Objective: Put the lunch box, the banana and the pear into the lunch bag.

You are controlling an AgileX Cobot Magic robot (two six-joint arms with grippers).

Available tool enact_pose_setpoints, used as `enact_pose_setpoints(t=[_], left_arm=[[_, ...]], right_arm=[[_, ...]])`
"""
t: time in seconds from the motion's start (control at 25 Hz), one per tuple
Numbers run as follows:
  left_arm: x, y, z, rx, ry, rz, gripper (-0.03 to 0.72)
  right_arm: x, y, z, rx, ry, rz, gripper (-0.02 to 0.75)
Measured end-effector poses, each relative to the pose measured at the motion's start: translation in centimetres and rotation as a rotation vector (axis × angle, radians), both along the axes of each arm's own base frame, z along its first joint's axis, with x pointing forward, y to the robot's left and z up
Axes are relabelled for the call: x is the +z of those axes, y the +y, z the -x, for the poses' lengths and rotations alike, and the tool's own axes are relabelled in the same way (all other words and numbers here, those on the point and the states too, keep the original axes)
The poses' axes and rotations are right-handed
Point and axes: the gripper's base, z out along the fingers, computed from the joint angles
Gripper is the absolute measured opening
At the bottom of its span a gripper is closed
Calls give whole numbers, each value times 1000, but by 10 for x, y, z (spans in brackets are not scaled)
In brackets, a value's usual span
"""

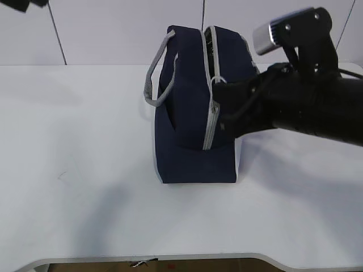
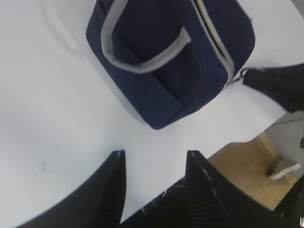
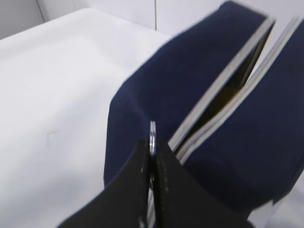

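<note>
Right gripper [image 3: 152, 164] clamped the ring zip pull [image 3: 152, 135].
Lunch bag [image 1: 193, 113] stood mid-table [image 1: 74, 170]; left gripper [image 2: 154, 166] hung apart, empty.

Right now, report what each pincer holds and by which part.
Right pincer pinches the lunch bag by its ring zip pull. Left pincer holds nothing.

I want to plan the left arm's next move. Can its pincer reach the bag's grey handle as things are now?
Probably yes. The left pincer is open over bare table, and nothing lies between it and the handle on the bag. The right pincer is at the zipper end, away from that path.
</note>
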Motion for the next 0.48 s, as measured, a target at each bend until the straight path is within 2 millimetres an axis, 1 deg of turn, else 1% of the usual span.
enact_pose_setpoints(t=[0.24,0.36,0.48], left_arm=[[-52,-5,2,-35,159,-61,316],[-76,-13,9,-100,216,-103,316],[-97,-20,13,-153,218,-128,316]], right_arm=[[37,4,-16,-23,-78,42,17],[48,5,-24,-61,-60,32,17],[52,7,-29,-106,-10,-27,17]])
